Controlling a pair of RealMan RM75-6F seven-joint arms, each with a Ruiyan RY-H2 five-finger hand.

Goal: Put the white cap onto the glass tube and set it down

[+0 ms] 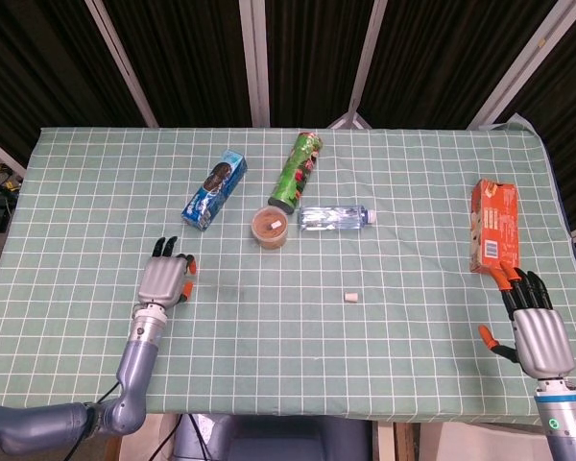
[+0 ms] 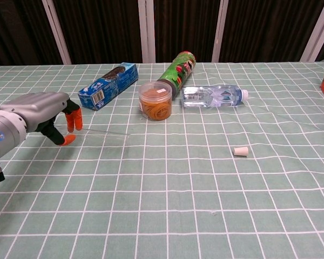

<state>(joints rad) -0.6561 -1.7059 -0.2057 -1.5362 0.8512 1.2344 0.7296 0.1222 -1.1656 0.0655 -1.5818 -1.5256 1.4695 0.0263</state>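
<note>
Tube (image 2: 105, 133) is held just above the cloth, one end pinched in the left hand (image 2: 35, 116). Cap (image 2: 240, 151) sits well apart, mid-table; right hand (image 1: 536, 331) rests spread and empty.

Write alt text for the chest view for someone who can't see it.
The left robot hand pinches one end of a thin clear glass tube over a green checked tablecloth. A small white cap lies apart to the right; behind are a blue box, green can, water bottle.
</note>
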